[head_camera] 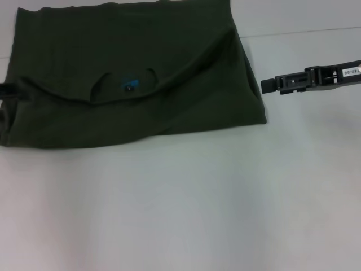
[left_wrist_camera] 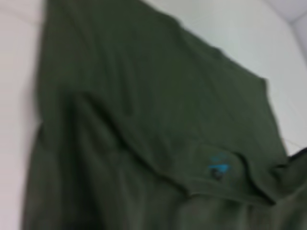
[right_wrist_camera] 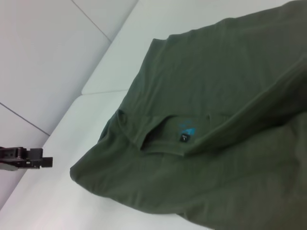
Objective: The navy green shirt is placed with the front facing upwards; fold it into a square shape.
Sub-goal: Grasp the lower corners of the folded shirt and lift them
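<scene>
The navy green shirt [head_camera: 130,79] is lying on the white worktop [head_camera: 186,209] in the head view, already folded into a wide shape, with the collar opening [head_camera: 121,84] and a small blue neck logo [head_camera: 130,84] showing near the middle. The right end effector [head_camera: 265,84] is hovering just beside the shirt's right edge, apart from the cloth and not touching it; it is holding nothing, but I cannot tell for sure how far its fingers are open. The left end effector [head_camera: 4,90] is showing only as a small dark piece at the picture's border, right at the shirt's left edge, so I cannot tell how far it is open, but it is not gripping the cloth. The left wrist view is giving something the head view is not: a close look at the shirt [left_wrist_camera: 144,134] with its folded layers and creases, and the blue logo [left_wrist_camera: 218,167] under the collar rim, while no fingers are appearing there. The right wrist view is showing the shirt [right_wrist_camera: 216,143] from the other side, with the collar [right_wrist_camera: 163,132] and the logo [right_wrist_camera: 186,132], and far beyond the shirt's corner the left end effector [right_wrist_camera: 45,162] is sitting over the worktop [right_wrist_camera: 76,143], apart from the cloth in this view.
</scene>
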You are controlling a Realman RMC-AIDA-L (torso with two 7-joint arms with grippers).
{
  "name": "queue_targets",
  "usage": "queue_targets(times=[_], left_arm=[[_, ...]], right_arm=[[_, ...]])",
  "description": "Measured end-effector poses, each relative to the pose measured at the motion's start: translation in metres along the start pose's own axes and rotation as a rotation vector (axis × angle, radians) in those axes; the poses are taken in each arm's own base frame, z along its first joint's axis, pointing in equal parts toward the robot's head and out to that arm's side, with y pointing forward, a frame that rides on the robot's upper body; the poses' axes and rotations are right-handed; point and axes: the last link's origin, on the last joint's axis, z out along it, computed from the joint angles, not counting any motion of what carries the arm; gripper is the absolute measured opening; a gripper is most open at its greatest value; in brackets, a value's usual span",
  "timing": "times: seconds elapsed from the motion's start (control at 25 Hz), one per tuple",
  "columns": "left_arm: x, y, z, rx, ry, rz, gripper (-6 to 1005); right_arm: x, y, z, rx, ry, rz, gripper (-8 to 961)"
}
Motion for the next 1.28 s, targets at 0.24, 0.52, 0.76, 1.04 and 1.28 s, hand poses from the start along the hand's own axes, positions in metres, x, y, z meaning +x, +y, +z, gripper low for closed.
queue_targets(times=[0.24, 0.52, 0.76, 1.04, 1.28], left_arm=[[0.000, -0.020, 0.004, 0.113, -0.024, -0.076, 918], [-0.001, -0.022, 0.025, 0.146, -0.038, -0.065, 918], [0.001, -0.016, 0.040, 0.196, -0.036, 0.003, 917], [-0.001, -0.016, 0.051, 0.259, -0.046, 0.054, 917], [-0.004, -0.018, 0.053, 0.275, -0.062, 0.059, 919]], right_arm=[[0.001, 0.003, -0.006, -0.020, 0.029, 0.013, 924], [0.002, 0.002, -0.007, -0.018, 0.029, 0.021, 925], [0.003, -0.001, -0.009, -0.009, 0.023, 0.019, 925], [0.004, -0.001, -0.010, -0.010, 0.024, 0.028, 924], [0.003, -0.001, -0.011, -0.014, 0.020, 0.030, 925]])
